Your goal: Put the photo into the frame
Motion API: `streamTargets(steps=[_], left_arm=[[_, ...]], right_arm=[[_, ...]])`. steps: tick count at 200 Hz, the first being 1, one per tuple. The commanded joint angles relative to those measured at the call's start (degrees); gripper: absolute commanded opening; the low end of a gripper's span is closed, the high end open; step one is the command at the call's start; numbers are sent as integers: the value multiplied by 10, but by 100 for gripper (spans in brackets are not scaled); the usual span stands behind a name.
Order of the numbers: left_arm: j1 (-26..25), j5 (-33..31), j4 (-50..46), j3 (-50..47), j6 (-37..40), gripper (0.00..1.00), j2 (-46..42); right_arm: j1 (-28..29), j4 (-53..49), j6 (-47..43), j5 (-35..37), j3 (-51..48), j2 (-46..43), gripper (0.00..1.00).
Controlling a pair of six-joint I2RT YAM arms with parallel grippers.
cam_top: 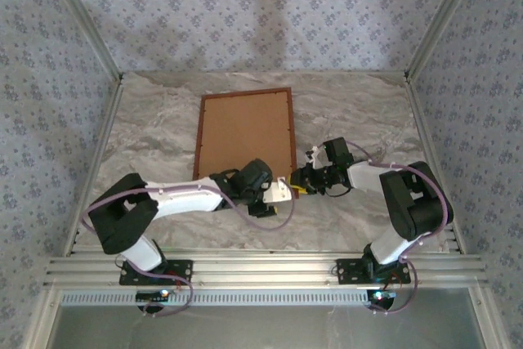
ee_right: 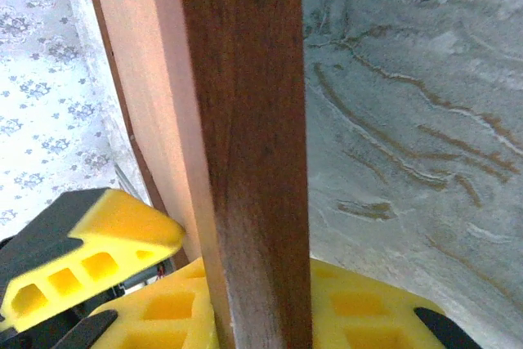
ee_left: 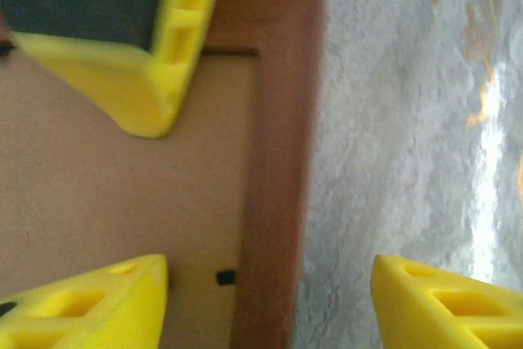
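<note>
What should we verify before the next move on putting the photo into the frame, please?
1. The thin reddish-brown wooden frame lies back-up on the marbled table: ok.
2. The photo is seated inside: cannot tell; the plain brown backing board covers the opening.
3. The left gripper is open and straddles the frame's rail near its corner: ok.
4. The right gripper has a firm hold on the frame: ok.
5. Clearance between the two grippers at that corner: not ok; they crowd together.
</note>
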Motion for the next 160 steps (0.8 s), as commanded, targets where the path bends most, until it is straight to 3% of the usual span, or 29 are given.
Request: streamTargets(steps=[1, 41, 91, 115, 160], left_arm=[[-32, -155, 39, -38, 58, 78, -29], [-41, -296, 98, -74, 116, 82, -17], [-47, -366, 160, -83, 174, 76, 22], [-49, -390, 190, -87, 198, 67, 36], [-53, -412, 245, -103, 222, 37, 13]], right_arm=[[-7, -12, 59, -8, 0, -9, 19], [-4, -20, 82, -33, 13, -4, 19], [-2, -25, 97, -45, 21, -5, 19], [0, -30, 98, -47, 27, -4, 20], [-7, -44, 84, -47, 38, -2, 23]])
